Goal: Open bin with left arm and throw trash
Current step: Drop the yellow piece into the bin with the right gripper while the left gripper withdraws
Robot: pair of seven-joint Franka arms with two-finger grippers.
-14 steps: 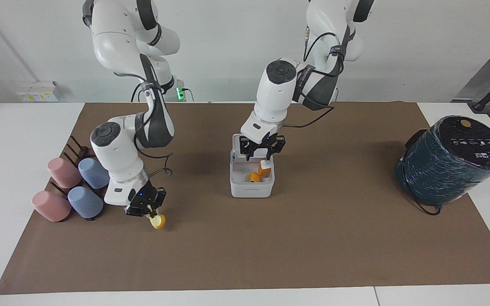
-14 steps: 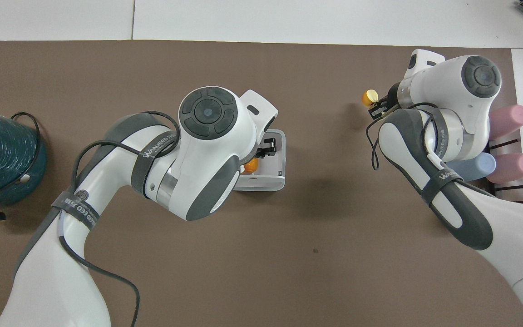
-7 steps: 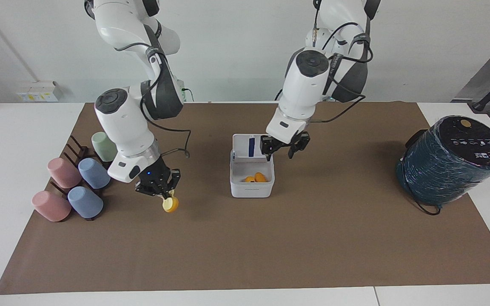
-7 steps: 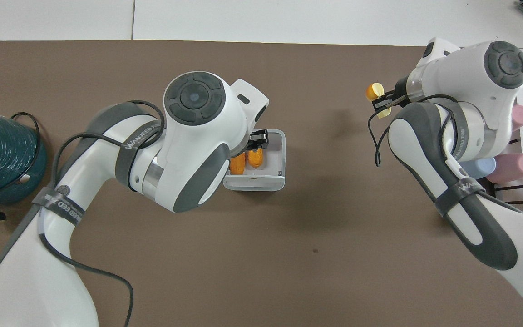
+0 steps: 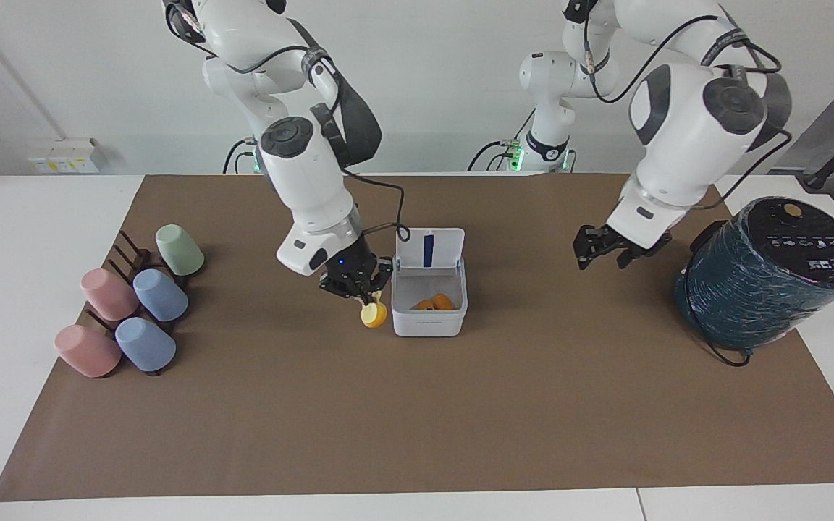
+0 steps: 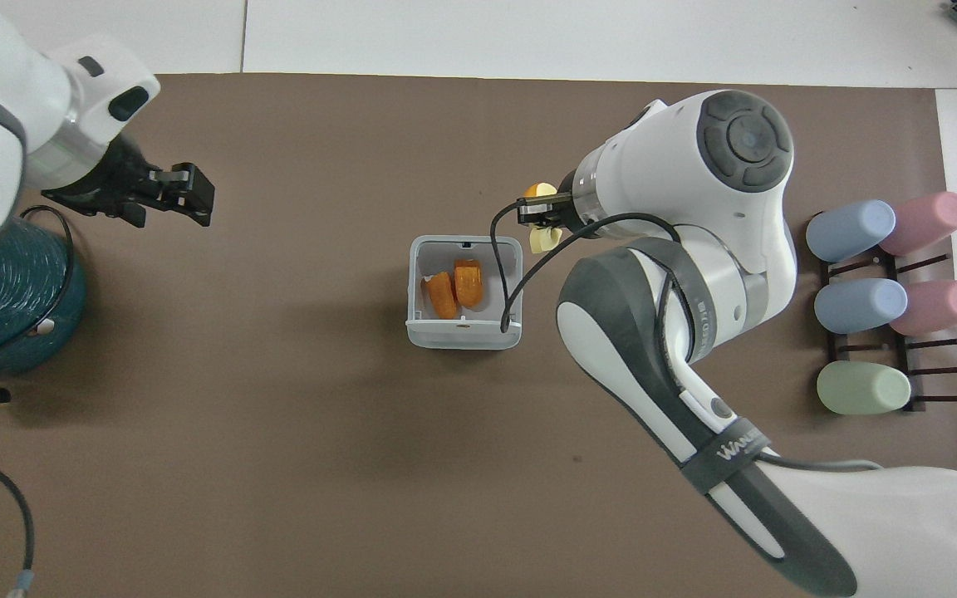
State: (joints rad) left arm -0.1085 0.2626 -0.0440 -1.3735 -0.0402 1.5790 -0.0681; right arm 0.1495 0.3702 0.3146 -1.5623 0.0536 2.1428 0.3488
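A small white bin (image 5: 428, 304) sits mid-table on a brown mat (image 5: 417, 420), its lid standing open, two orange stubs (image 6: 454, 289) inside. The right gripper (image 5: 363, 295) hangs just beside the bin, clamped on a pale yellow slice (image 5: 373, 314). The left gripper (image 5: 603, 250), jaws apart and empty, hovers between the bin and a dark teal cylinder (image 5: 764, 275).
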